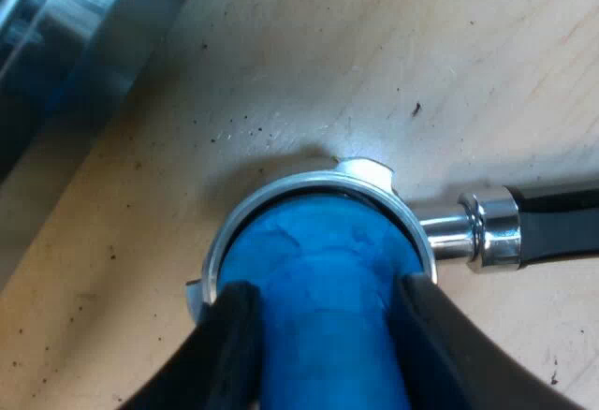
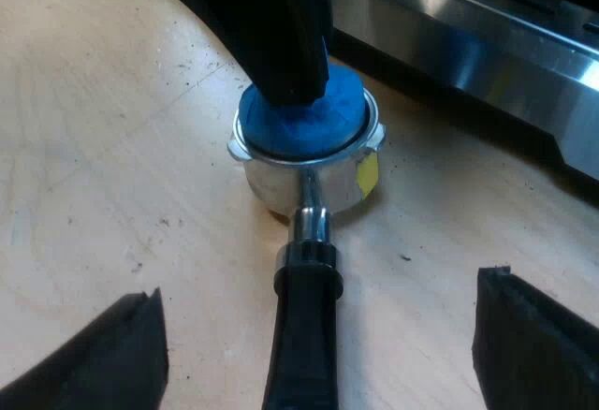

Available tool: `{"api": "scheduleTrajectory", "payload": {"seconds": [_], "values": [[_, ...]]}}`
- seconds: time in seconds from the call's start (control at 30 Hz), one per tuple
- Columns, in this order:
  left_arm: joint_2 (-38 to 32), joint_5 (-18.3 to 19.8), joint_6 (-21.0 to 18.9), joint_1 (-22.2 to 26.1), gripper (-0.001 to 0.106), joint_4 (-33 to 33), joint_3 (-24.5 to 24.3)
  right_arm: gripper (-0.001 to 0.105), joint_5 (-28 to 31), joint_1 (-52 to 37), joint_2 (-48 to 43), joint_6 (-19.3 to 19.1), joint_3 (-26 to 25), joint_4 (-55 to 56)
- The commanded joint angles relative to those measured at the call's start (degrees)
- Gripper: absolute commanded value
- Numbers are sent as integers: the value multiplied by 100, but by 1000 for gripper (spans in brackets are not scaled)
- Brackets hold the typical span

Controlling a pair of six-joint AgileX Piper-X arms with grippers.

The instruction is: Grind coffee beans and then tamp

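Tamper [image 1: 318, 270], blue and rounded with a creased, rubbery-looking skin, sits inside the round basket of the holder [image 1: 309, 185], filling it almost to the thin steel rim. My left hand [image 1: 325, 288] is clamped on the tamper, one smooth black finger pressed against each side of its blue stem.

The holder stands upright on the surface [image 2: 94, 148], which is pale wood, scuffed and dotted with dark specks. Its bowl is polished metal. Taking the handle [image 2: 304, 335] as six o'clock on the rim, small flat lugs [image 2: 379, 134] jut out at about three and nine, and a yellow patch [image 2: 368, 174] marks the bowl wall near five. A shiny ringed collar [image 1: 491, 227] joins the bowl to the glossy dark handle, which lies level just above the wood.

My right hand [image 2: 318, 344] is spread wide, its blunt black fingers [image 2: 533, 335] well apart on either side of the handle and touching nothing.

Beyond the holder, at about one o'clock, runs the brushed-steel edge of the machine [image 2: 468, 36].
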Motion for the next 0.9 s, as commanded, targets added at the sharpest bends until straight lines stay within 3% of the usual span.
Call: {"api": "scheduleTrajectory", "payload": {"seconds": [0.03, 0.2, 0.7, 0.9], "values": [[82, 51, -5, -26, 0, -24, -40, 69, 14, 6, -17, 12, -4, -68], [278, 281, -21, -26, 0, -24, -40, 69, 14, 6, -17, 12, -4, -68], [582, 167, -21, -26, 0, 0, 5, 69, 14, 6, -17, 12, -4, -68], [582, 122, -26, -26, 0, -167, 488, 69, 14, 6, -17, 12, -4, -68]]}}
